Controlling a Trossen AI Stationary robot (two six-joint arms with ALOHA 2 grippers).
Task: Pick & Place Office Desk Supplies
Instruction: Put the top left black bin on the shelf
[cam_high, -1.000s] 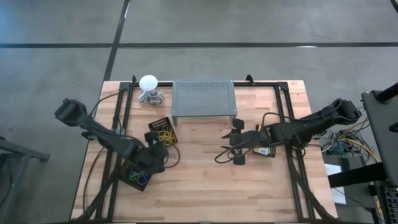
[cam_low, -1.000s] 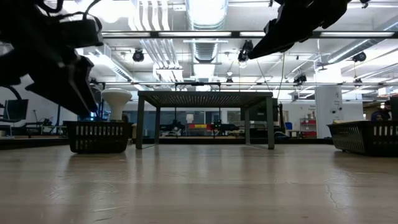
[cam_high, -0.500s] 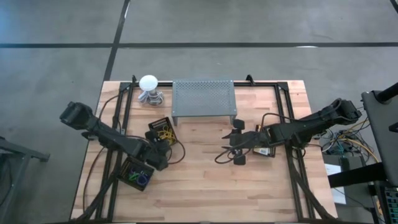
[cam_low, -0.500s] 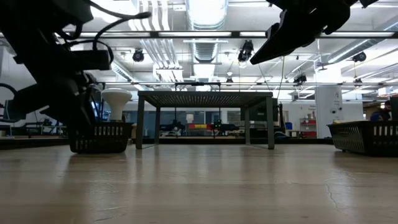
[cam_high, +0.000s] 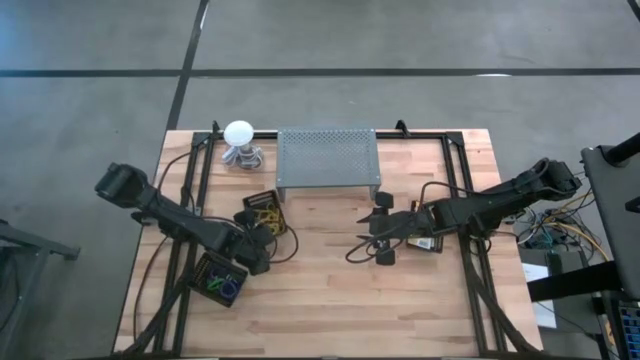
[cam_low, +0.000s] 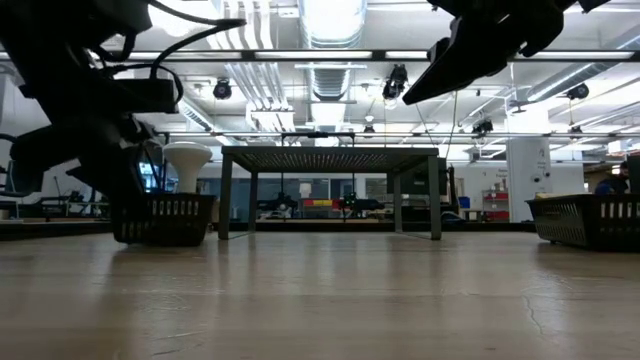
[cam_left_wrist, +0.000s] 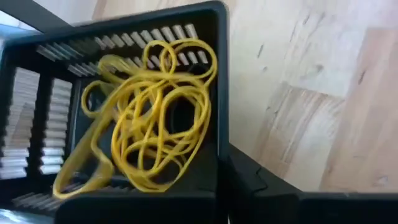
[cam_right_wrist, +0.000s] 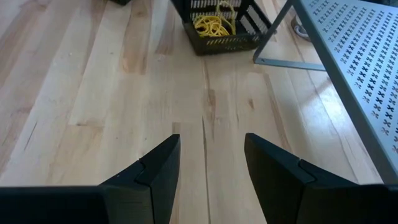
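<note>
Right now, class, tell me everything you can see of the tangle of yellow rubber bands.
The yellow rubber bands form a loose tangle of thin, stretchy-looking loops, piled together in a small black slotted basket. The basket sits on the wooden table in front of the grey perforated stand. The left tool is beside the basket; no contact with the bands shows.

left pincer low over the table's left; right pincer hovers mid-table, fingers parted.

We see right end effector fingers apart over bare desk; beyond, black basket with yellow rubber bands, beside grey perforated stand.
</note>
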